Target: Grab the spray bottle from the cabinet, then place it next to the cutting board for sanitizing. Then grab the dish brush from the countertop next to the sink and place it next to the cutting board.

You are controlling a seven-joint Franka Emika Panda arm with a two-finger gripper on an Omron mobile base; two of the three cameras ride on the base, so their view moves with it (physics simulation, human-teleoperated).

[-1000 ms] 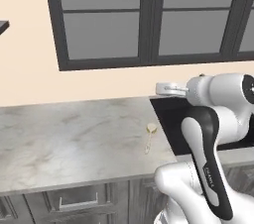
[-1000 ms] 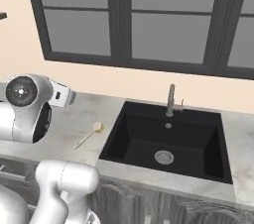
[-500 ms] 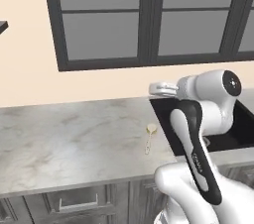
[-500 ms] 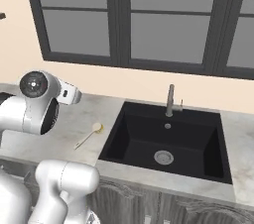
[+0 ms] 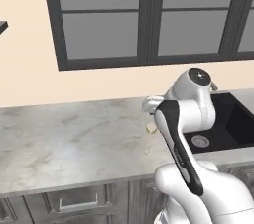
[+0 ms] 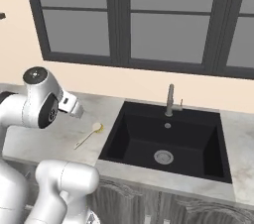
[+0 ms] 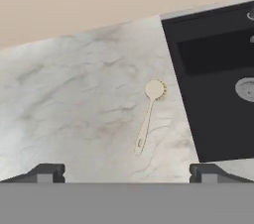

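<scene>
Countertop (image 7: 74, 99) veined marble stone; sink (image 6: 168, 141) matt black.

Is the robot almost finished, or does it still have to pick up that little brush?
Not finished. The dish brush lies untouched on the countertop beside the sink. The gripper hangs open and empty above it. Grabbing the brush and carrying it to the cutting board is left. The pictures don't settle the spray bottle step.

The desk (image 7: 74, 99) is a light grey stone top with faint wavy lines, and it runs along a cream wall. A dish brush (image 7: 149, 116) lies flat on it, just beside the black sink (image 6: 168, 139) set into the desk. The brush's yellow round head points to the wall, and its thin handle points to the front edge.
</scene>
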